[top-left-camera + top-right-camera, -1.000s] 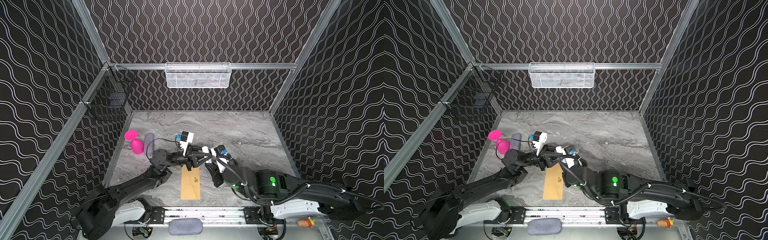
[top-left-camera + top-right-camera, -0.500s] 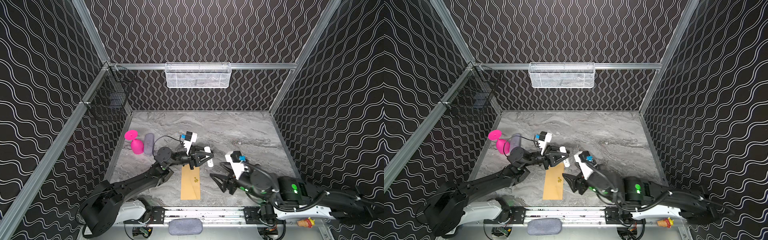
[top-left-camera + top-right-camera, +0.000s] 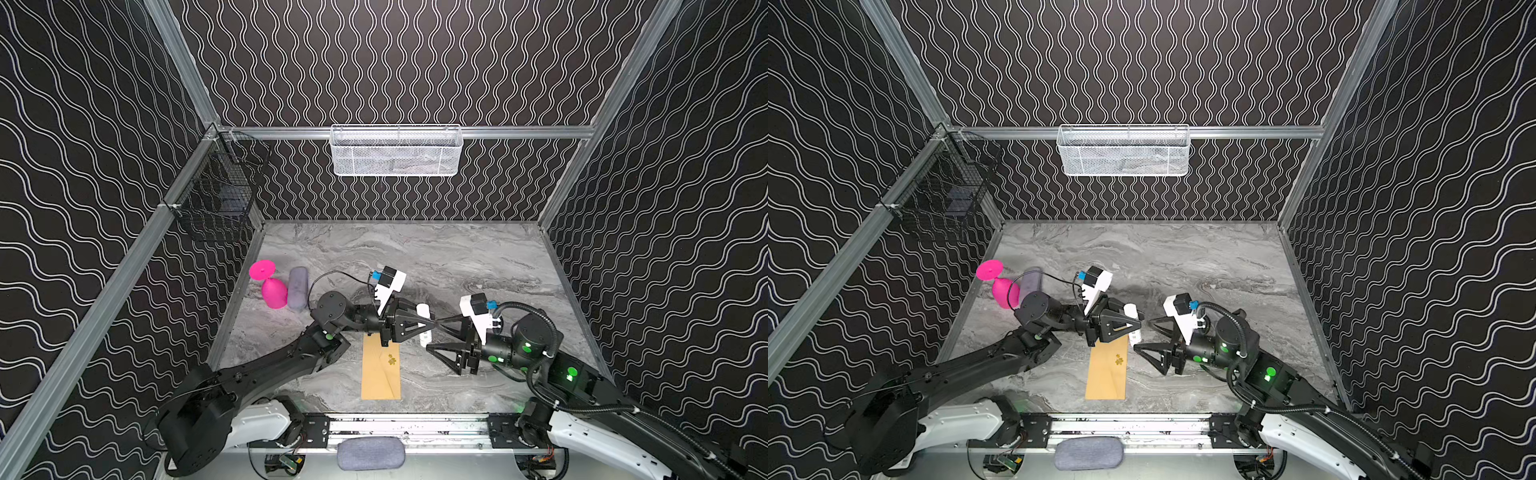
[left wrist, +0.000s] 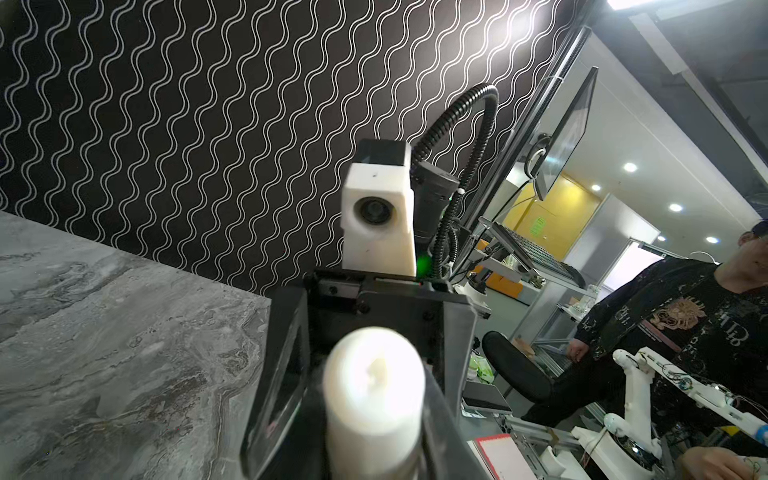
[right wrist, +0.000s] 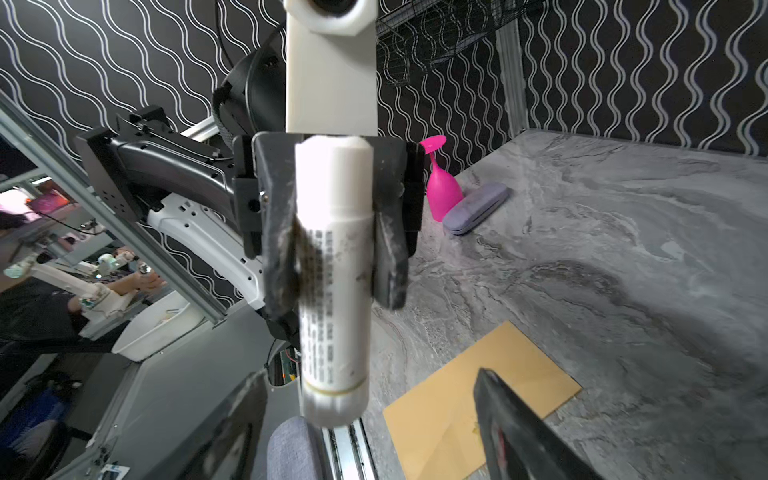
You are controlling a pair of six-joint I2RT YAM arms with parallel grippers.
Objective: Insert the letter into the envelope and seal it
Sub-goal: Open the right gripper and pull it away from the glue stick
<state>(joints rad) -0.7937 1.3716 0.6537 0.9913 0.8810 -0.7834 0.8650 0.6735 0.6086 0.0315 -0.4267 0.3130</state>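
In both top views my left jaws pinch a white glue stick (image 3: 422, 311) above the table (image 3: 457, 257). My right jaws stand spread and empty, with their tips just beside it. The envelope (image 3: 380, 374) lies flat near the table's front edge, a gold mark on its face and its far end under my left jaws. From my left wrist, the glue stick (image 4: 374, 399) fills the foreground, clamped. From my right wrist, I see it (image 5: 332, 249) squeezed from both sides, with the envelope (image 5: 469, 395) on the table below.

Pink goblet (image 3: 272, 291) beside grey case (image 3: 298, 288)
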